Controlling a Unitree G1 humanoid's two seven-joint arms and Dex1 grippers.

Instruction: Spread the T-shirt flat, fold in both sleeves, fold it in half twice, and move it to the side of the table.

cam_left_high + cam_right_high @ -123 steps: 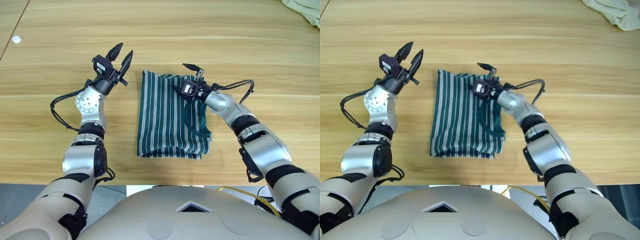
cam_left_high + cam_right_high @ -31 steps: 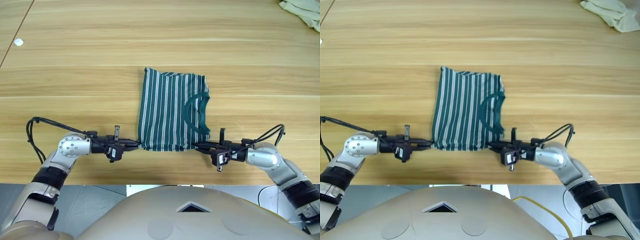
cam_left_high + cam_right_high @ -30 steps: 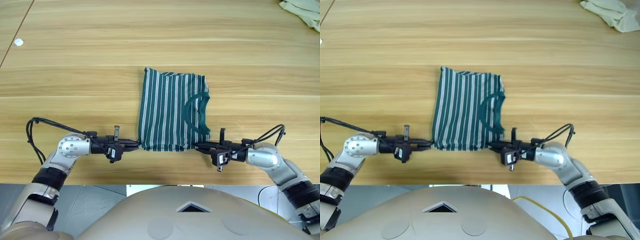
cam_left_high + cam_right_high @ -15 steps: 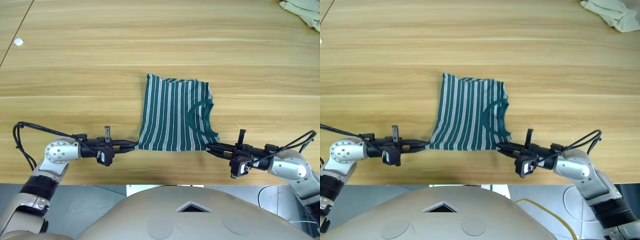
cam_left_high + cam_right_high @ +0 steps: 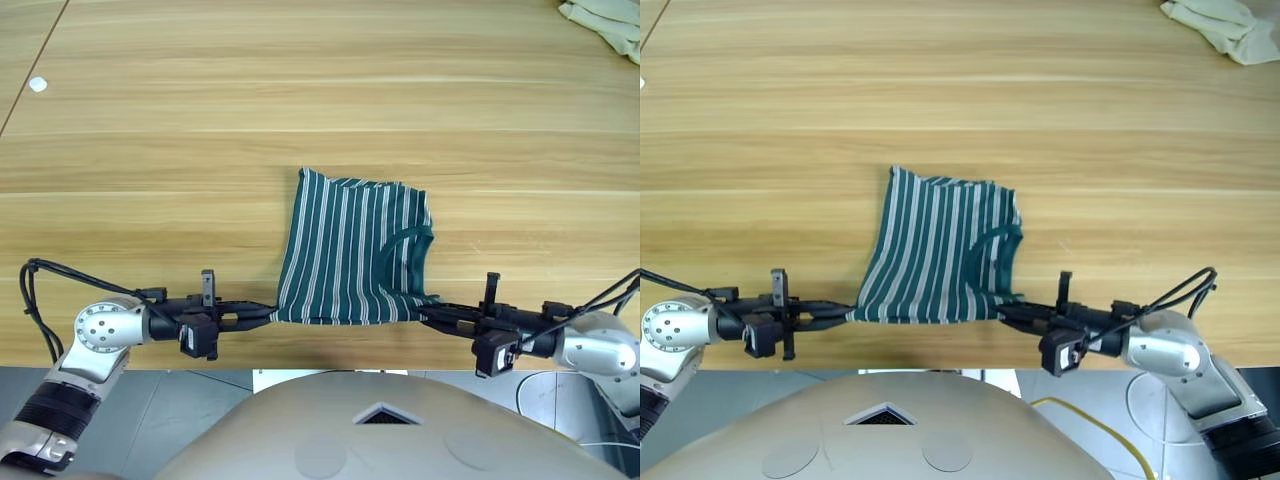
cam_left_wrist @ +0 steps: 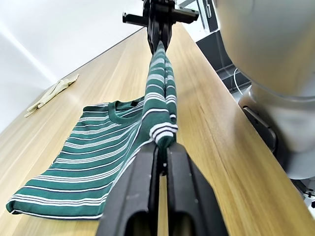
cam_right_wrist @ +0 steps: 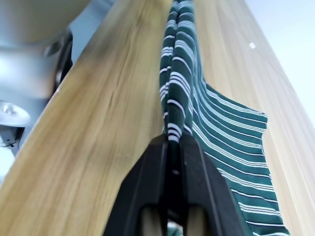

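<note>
Left pincer (image 5: 270, 311) is clamped on the near left corner of the folded green-striped T-shirt (image 5: 350, 245), right pincer (image 5: 427, 313) on its near right corner. The T-shirt lies by the front edge of the desk (image 5: 180, 120), its near hem taut.

My two head cameras sit side by side and look forward and steeply down over my arms onto the wooden table (image 5: 300, 80). Both take in the same stretch of tabletop, with the striped T-shirt (image 5: 350, 250) at its near edge. My left wrist camera rides low and close behind the left gripper (image 6: 161, 150), sighting along the T-shirt's near edge toward the right gripper (image 6: 159, 39) at the far end; my right wrist camera, just as close, looks the opposite way along that same edge.
</note>
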